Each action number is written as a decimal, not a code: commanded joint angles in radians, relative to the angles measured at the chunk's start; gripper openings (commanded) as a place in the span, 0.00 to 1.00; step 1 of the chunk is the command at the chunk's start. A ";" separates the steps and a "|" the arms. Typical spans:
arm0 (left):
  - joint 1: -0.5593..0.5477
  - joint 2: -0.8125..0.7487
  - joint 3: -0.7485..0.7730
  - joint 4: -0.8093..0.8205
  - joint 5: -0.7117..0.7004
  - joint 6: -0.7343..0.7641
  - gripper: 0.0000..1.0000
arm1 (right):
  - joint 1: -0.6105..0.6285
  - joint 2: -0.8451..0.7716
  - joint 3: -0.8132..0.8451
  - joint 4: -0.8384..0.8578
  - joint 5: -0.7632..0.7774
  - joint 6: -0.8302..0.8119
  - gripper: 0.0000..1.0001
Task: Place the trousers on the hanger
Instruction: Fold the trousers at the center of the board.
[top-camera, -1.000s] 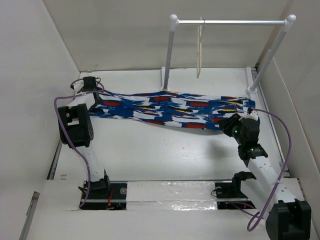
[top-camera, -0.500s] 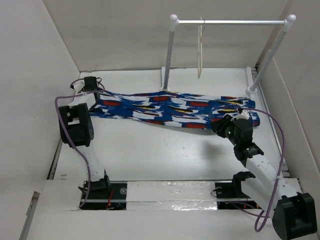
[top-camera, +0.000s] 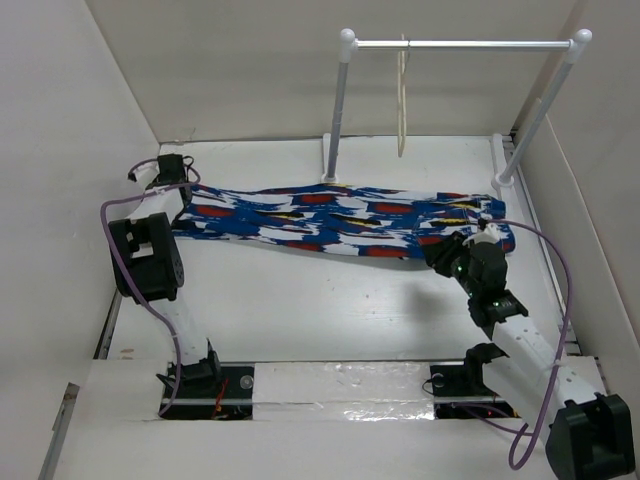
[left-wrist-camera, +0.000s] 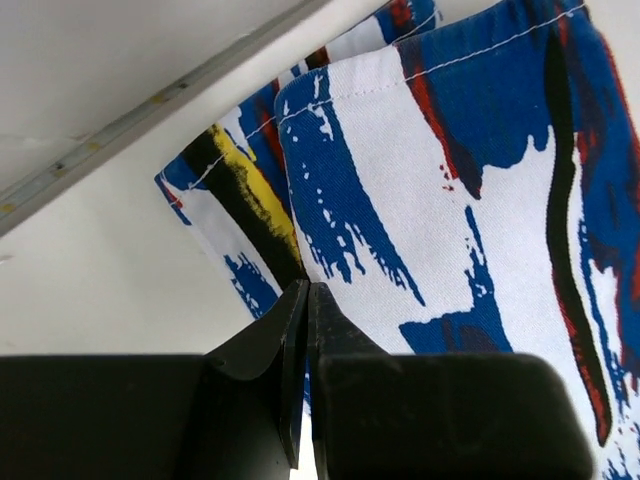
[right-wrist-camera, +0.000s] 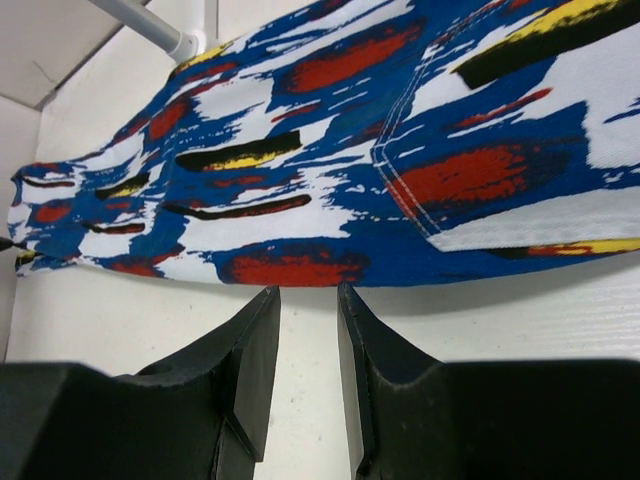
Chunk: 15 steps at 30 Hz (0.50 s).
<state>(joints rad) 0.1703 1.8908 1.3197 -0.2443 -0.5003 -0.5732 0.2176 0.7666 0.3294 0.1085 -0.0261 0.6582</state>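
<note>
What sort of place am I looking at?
Likely a lab robot cell: white walls box in the table, left arm and right arm are bolted at its near edge, with a rack behind.

I can read no text, label, brand or number in any of my views; the bright blue fabric trousers (top-camera: 340, 222) with white, red, black and yellow patches show only abstract brushstrokes, not lettering
</note>
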 joint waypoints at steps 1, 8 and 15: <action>0.051 -0.067 -0.028 -0.032 -0.078 0.009 0.00 | 0.009 0.003 -0.020 0.080 0.022 -0.017 0.36; 0.051 -0.087 -0.056 -0.018 0.008 0.029 0.73 | 0.009 -0.003 -0.012 0.040 0.018 -0.022 0.47; 0.051 -0.111 -0.117 -0.024 0.111 0.012 0.73 | -0.007 -0.021 -0.029 -0.001 0.119 0.023 0.72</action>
<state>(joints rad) 0.2222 1.8290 1.2289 -0.2630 -0.4416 -0.5575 0.2173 0.7536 0.3111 0.1116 0.0193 0.6601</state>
